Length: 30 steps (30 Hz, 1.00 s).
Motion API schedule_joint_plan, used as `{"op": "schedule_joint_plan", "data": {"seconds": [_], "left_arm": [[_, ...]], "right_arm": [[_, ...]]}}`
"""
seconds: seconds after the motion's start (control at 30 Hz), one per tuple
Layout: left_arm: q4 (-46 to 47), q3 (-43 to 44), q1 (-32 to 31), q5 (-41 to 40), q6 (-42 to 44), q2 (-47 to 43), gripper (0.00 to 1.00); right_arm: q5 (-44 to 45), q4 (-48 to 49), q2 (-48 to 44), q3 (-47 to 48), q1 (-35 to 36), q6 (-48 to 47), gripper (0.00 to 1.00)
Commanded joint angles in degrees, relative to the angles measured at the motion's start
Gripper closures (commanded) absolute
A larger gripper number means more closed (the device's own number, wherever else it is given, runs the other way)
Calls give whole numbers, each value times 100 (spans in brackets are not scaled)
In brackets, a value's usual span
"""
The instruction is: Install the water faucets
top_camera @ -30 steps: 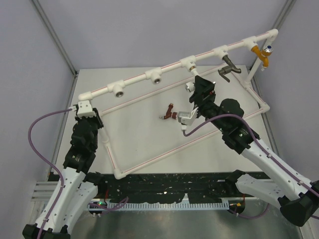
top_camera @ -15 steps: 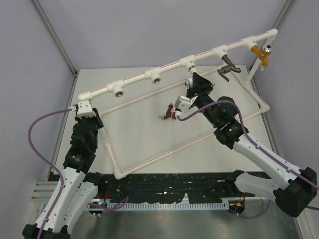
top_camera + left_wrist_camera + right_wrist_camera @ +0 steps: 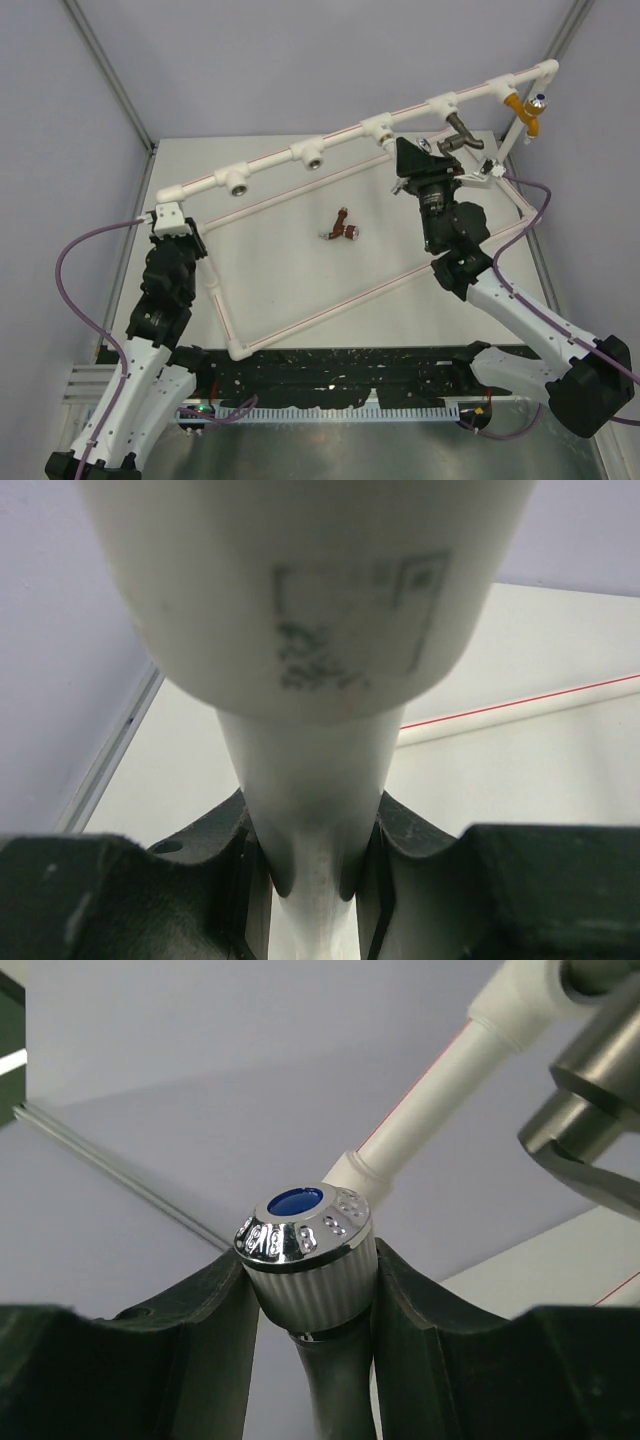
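In the right wrist view, my right gripper (image 3: pixel 308 1275) is shut on the white water faucet's ribbed knob (image 3: pixel 305 1235), which has a blue-and-silver cap. From above, that gripper (image 3: pixel 403 152) is raised just below a tee socket (image 3: pixel 380 127) on the white pipe's top rail. The held faucet's cap shows there. The reddish-brown faucet (image 3: pixel 343 228) lies loose on the table, inside the pipe frame. My left gripper (image 3: pixel 168 216) is shut on the white pipe (image 3: pixel 310 810) at the frame's left corner, under an elbow fitting (image 3: pixel 300 580).
A grey tap (image 3: pixel 460 135) and a yellow tap (image 3: pixel 525 108) sit on the top rail at the right; the grey tap (image 3: pixel 590 1090) is close beside my right gripper. Two open tee sockets (image 3: pixel 310 155) are further left. Grey walls enclose the table (image 3: pixel 270 260).
My right gripper has closed on the white faucet beside the top rail, turning its wrist. The left arm has not moved.
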Motion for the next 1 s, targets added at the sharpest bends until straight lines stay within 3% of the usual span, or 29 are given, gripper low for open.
{"op": "schedule_joint_plan", "data": {"seconds": [0.0,0.07,0.17,0.27,0.33,0.5,0.6,0.7,0.73,0.83,0.97], "left_arm": [[-307,168,-68,172,225,-14,100],[-299,151,-60,181,233,-5,100],[-299,168,-60,181,225,12,100],[-299,168,-60,181,225,12,100],[-299,168,-60,190,225,30,100],[-290,168,-60,198,216,47,100],[-299,168,-60,207,207,47,100],[-299,159,-60,216,199,56,100],[-290,159,-60,225,198,56,100],[-299,168,-69,234,181,56,100],[-307,168,-69,234,190,47,100]], "right_arm": [[1067,-26,-197,-34,104,3540,94],[1322,-70,-328,-69,104,3137,82],[1482,210,-505,-305,87,2294,46],[1394,596,-759,-613,78,1276,26],[1350,650,-934,-736,34,635,19],[694,581,-1444,-772,17,-1932,11],[-177,256,-1735,-693,16,-4641,3],[-1265,-822,-2086,-544,16,-7296,4],[-1513,-1009,-2139,-474,16,-7741,5],[-1884,-2253,-2271,-254,16,-10049,5],[-2033,-3628,-2158,159,16,-12143,5]]}}
